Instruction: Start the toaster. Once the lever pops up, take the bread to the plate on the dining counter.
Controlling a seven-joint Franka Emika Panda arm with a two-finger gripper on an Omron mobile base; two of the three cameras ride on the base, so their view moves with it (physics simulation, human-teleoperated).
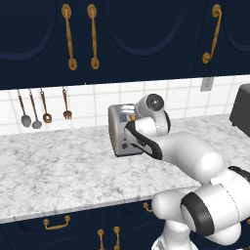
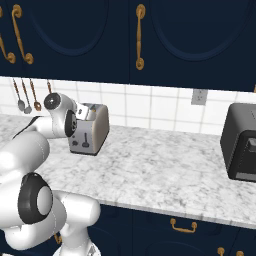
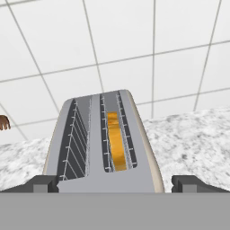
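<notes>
I'm looking down along the hand right now, and the toaster (image 3: 105, 148) sits straight ahead of me, its top facing the camera with both slots running away toward the tiled wall (image 3: 148, 49). The bread (image 3: 116, 141) is down inside the right-hand slot of the toaster as this view shows it, an orange-brown strip showing between the wire guides; the left-hand slot shows bare wires. My pincer (image 3: 114, 183) is wide open, one dark fingertip low on each side of the toaster's near end, nothing between them and nothing gripped.

From the left base camera, the toaster (image 1: 122, 131) stands on the marbled tabletop (image 1: 58, 171), back near the wall, and my arm reaches over from the lower right so the wrist covers the toaster's right half. I can just catch a speck of orange at the toaster's top beside the wrist. Left of the toaster, four utensils (image 1: 43, 107) hang on the wall tiles. Right of the toaster, at the frame edge, a black appliance (image 1: 241, 111) stands on the same tabletop, well apart.

From the right base camera, the toaster (image 2: 92, 129) shows its end face with a dark lever slot and a knob low down, and the hand sits at the toaster's left top corner. The black appliance (image 2: 241, 142) is far to the toaster's right. Above the toaster, dark navy cabinets (image 2: 150, 35) with gold handles span the wall. Whether the fingertips touch the toaster's casing, I can't tell from any camera.
</notes>
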